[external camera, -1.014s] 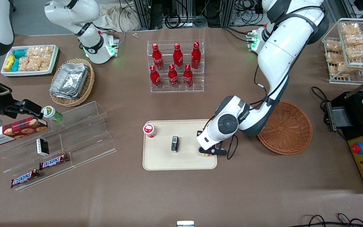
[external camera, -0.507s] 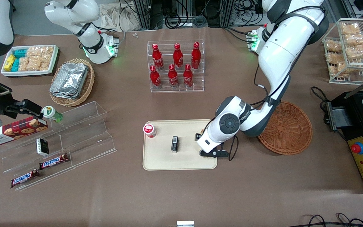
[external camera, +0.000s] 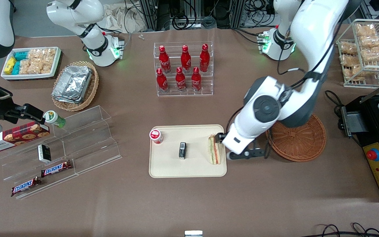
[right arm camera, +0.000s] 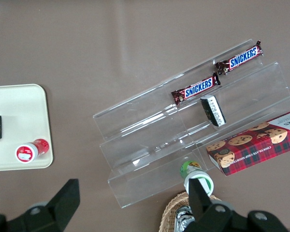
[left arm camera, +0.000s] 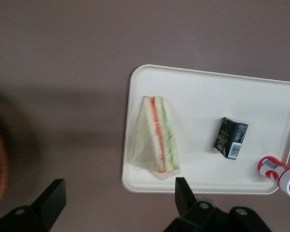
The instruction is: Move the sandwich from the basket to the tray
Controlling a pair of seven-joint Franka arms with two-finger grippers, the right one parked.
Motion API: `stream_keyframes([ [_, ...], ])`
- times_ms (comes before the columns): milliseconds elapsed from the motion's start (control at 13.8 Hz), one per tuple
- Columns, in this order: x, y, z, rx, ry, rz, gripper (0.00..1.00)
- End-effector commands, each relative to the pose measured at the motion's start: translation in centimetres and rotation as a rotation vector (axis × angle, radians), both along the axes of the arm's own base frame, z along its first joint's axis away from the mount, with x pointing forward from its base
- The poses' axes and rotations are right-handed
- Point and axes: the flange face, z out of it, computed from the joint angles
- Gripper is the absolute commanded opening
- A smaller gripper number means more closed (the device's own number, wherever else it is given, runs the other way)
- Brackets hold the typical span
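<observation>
While the sandwich [external camera: 214, 149] lies flat on the tray [external camera: 169, 168], the gripper [left arm camera: 118, 203] hangs above it with fingers [left arm camera: 53, 195] spread wide and nothing between them. Sandwich position: at the tray end nearest the basket [external camera: 303, 140], layered edge toward the tray's middle, clear wrap reaching close to the rim. In the wrist view the sandwich [left arm camera: 157, 140] is clear of both fingers.

Also on the tray [left arm camera: 208, 179]: a small black packet [external camera: 183, 150] near the middle and a red-capped bottle [external camera: 156, 136] at the end toward the parked arm. These two are apart from each other and from the sandwich.

Basket: stands on the worktop [external camera: 189, 204] just beside the tray, partly covered by the working arm; the visible part holds nothing.
</observation>
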Motion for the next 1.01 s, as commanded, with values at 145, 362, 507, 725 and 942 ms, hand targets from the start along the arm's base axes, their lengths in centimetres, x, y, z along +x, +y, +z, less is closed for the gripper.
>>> stream_keyframes([
  [145, -0.8, 6.7, 6.3, 0.009, 0.024, -0.033, 1.00],
  [362, -1.6, 12.0, 10.0, 0.069, 0.039, -0.014, 1.00],
  [507, -2.5, 15.7, 12.5, 0.091, 0.056, -0.071, 1.00],
  [725, -4.2, 19.8, 15.0, 0.116, 0.079, -0.088, 1.00],
  [942, -7.8, 24.6, 17.8, 0.124, 0.046, -0.100, 1.00],
])
